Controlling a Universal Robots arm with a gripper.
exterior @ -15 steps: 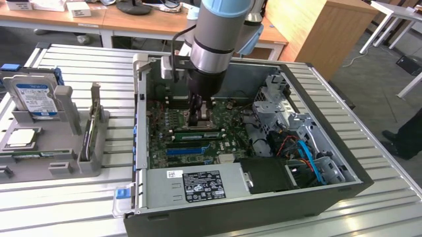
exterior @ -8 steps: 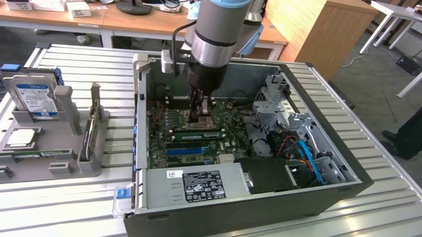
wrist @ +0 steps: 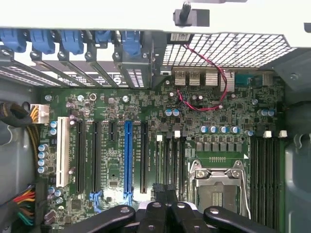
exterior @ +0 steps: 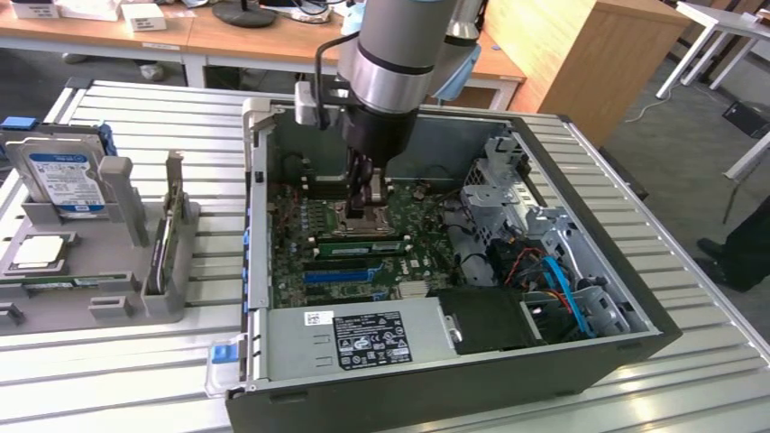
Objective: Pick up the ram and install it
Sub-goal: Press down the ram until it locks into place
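We log: gripper inside the open computer case, fingers closed, low over the motherboard; ram lying seated in a motherboard slot just beside the CPU socket.

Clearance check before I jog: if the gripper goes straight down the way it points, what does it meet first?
Most likely the long slots beside the CPU socket on the motherboard. The shut gripper sits right over them. How far above them it is, I cannot tell.
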